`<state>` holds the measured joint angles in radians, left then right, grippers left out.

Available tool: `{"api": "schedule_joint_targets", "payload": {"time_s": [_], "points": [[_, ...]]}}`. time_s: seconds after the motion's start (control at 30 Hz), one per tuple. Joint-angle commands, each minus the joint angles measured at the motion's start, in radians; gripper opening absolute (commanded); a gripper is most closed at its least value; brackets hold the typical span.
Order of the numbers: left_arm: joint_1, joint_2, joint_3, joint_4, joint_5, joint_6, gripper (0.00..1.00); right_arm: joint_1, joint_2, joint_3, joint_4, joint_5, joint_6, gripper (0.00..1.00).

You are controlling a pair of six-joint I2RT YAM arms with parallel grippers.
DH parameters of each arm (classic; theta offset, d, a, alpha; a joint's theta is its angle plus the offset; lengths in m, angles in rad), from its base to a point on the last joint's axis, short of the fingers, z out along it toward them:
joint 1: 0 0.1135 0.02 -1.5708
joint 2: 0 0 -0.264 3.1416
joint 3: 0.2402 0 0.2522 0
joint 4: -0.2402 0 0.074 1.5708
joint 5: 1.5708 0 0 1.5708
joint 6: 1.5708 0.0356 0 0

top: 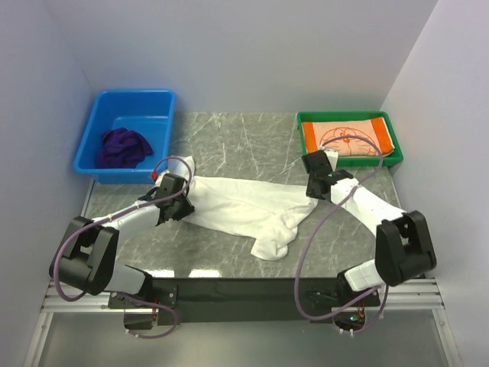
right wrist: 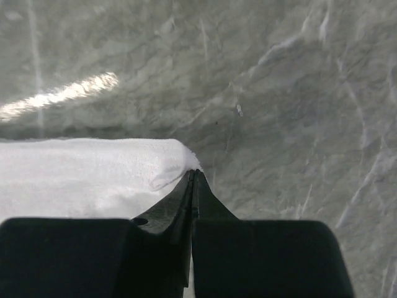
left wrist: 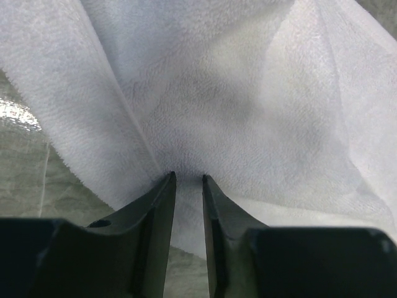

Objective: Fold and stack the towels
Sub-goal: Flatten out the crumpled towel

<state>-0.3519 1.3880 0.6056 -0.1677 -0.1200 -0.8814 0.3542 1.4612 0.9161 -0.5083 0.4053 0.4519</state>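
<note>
The plain white towel point(top: 237, 206) lies spread and rumpled across the marble table between my two grippers, with one end bunched toward the front. My left gripper point(top: 176, 200) is open over its left end; in the left wrist view the jaws point(left wrist: 187, 177) stand narrowly apart with the towel lying loose beneath the tips. My right gripper point(top: 315, 186) is shut on the towel's right corner point(right wrist: 180, 155), as the right wrist view point(right wrist: 195, 172) shows. The orange towel point(top: 348, 138) lies folded in the green tray. The dark purple towel point(top: 122, 147) lies crumpled in the blue bin.
The blue bin point(top: 164, 126) stands at the back left and the green tray point(top: 351, 116) at the back right. Grey walls close in the left, back and right sides. Bare marble point(right wrist: 279, 93) lies beyond the right gripper.
</note>
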Motion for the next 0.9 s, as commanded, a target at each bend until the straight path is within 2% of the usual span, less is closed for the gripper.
{"api": "schedule_joint_targets", "payload": {"time_s": [0.0, 0.07, 0.2, 0.27, 0.3, 0.47, 0.7, 0.87], "points": [[0.01, -0.015, -0.033, -0.053, -0.02, 0.007, 0.32, 0.014, -0.07, 0.023, 0.065, -0.026, -0.013, 0.05], [0.01, -0.027, -0.03, -0.056, -0.015, 0.009, 0.33, 0.038, -0.088, 0.02, 0.092, -0.089, -0.038, 0.13], [0.01, -0.053, -0.02, -0.079, -0.013, 0.015, 0.37, 0.104, -0.13, 0.029, 0.106, -0.124, -0.054, 0.43], [0.01, -0.073, -0.021, -0.092, -0.013, 0.016, 0.38, 0.14, -0.137, 0.052, 0.102, -0.117, -0.064, 0.53], [0.011, -0.081, -0.02, -0.098, -0.015, 0.015, 0.39, 0.152, -0.14, 0.056, 0.103, -0.112, -0.073, 0.54], [0.01, -0.158, -0.009, -0.145, -0.017, 0.016, 0.43, 0.204, -0.082, 0.11, 0.097, -0.305, -0.104, 0.57], [0.01, -0.237, 0.022, -0.214, -0.04, 0.038, 0.52, 0.218, 0.14, 0.144, 0.137, -0.301, -0.052, 0.57], [0.008, -0.202, 0.04, -0.19, -0.012, 0.041, 0.58, 0.161, 0.226, 0.159, 0.168, -0.302, -0.032, 0.56]]}}
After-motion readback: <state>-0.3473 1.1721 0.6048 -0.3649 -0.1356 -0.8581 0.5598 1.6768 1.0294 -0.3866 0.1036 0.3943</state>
